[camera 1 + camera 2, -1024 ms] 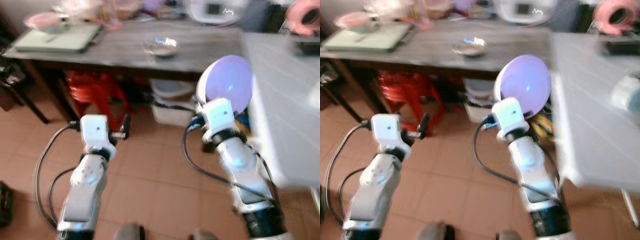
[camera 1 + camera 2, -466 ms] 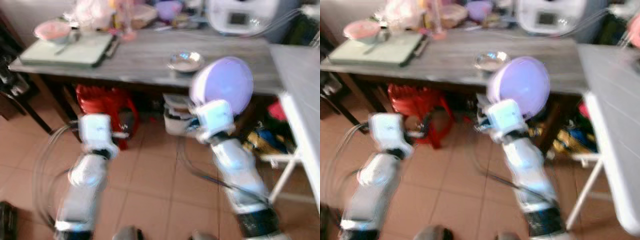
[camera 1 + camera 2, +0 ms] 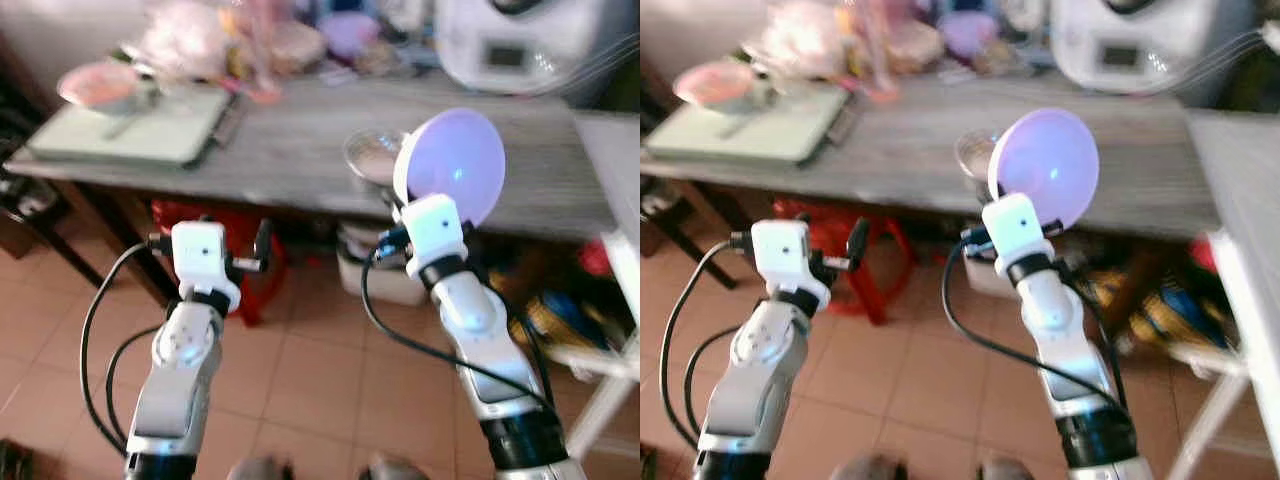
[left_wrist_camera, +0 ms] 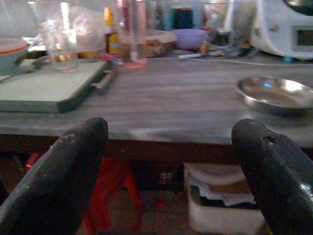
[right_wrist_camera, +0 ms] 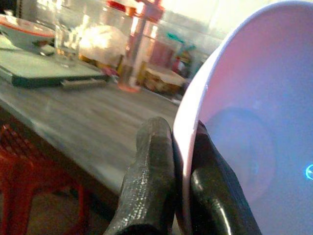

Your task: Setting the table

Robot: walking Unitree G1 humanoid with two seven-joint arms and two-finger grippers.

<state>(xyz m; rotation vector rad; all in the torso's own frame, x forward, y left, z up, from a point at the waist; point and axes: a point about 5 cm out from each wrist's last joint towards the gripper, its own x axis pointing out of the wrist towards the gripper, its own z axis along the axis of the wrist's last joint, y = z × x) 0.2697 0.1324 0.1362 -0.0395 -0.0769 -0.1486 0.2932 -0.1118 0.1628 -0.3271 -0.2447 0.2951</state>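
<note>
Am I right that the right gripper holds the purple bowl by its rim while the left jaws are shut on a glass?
Not quite. The left gripper holds nothing: the left wrist view shows its jaws open, facing the table. The right gripper does hold the purple bowl by its rim.

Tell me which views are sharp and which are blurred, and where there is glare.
Both eye views are soft, mostly at the clutter behind the table. Left wrist view: the steel bowl is fairly sharp and catches glare, and the fingers are dim. Right wrist view: the purple bowl is near and hazy, with bright light behind it.
</note>
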